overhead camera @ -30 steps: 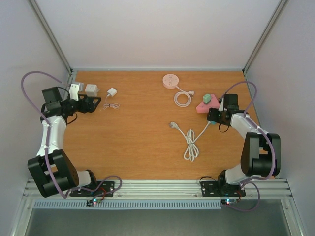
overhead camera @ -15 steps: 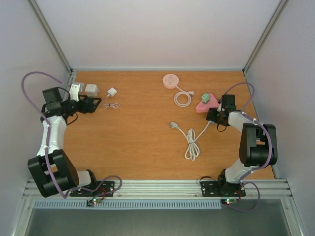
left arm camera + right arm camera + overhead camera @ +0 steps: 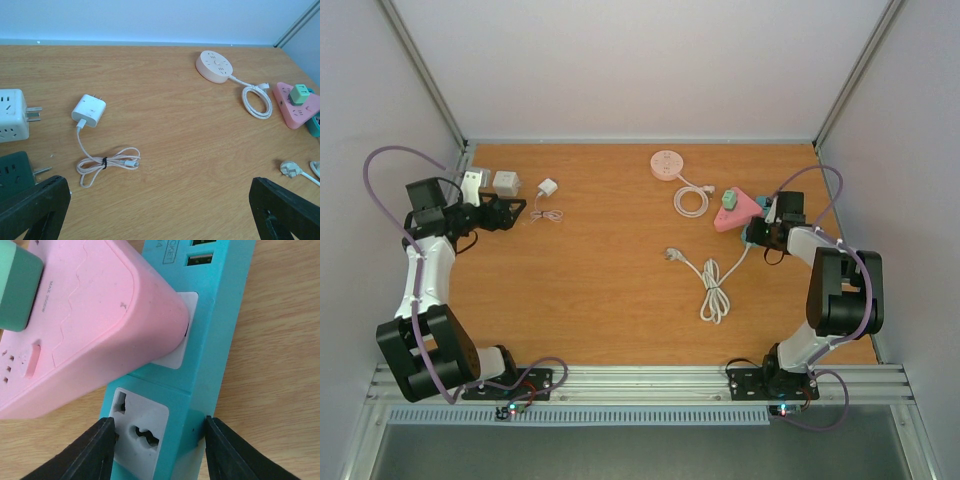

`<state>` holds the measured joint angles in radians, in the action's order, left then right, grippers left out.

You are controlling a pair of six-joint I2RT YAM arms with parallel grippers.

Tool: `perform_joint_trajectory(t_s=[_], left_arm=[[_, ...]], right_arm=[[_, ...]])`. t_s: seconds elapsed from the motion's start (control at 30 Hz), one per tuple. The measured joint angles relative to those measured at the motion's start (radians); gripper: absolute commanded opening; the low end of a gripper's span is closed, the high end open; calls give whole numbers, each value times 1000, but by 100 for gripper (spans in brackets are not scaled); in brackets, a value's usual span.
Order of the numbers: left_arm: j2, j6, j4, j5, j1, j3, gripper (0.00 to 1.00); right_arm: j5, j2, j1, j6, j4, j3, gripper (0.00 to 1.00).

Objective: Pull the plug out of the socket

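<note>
The right gripper (image 3: 160, 435) has narrowed within the last second. In the right wrist view it now appears clamped on the teal plastic power strip (image 3: 222, 315), one black finger pressed to each long side just below the occupied outlet. In that same second the right arm shifted slightly over the wooden tabletop (image 3: 610, 260), and the strip went with it. The pink wedge-shaped plastic adapter (image 3: 100, 325) plugged into the strip has turned and slid a little leftward. The loose white cable (image 3: 712, 295), apparently the strip's own cord, has been dragged along.

The adapter remains seated in the strip's socket at the right rear of the tabletop, with a green cube-shaped plug (image 3: 15, 285) sitting in its top face. Nothing has come apart yet, and the grip looks like the anchoring hold a pull would need.

The right arm is folded back on itself, its elbow high near the right wall and its wrist low over the strip. The left gripper (image 3: 160, 205) has not moved. Its jaws are spread wide, and it hovers high over the far left of the tabletop, aimed across it and well apart from the strip.
</note>
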<state>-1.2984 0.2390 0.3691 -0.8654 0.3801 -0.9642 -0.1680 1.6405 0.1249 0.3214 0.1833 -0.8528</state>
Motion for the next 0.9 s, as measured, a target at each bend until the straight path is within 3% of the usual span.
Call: perform_joint_trajectory(t_s=[0.43, 0.9], left_arm=[[0, 1, 0, 0, 0, 0, 100], [5, 9, 7, -2, 0, 0, 100]], right_arm=[[-172, 0, 23, 222, 34, 11, 37], [-369, 5, -19, 385, 157, 24, 36]])
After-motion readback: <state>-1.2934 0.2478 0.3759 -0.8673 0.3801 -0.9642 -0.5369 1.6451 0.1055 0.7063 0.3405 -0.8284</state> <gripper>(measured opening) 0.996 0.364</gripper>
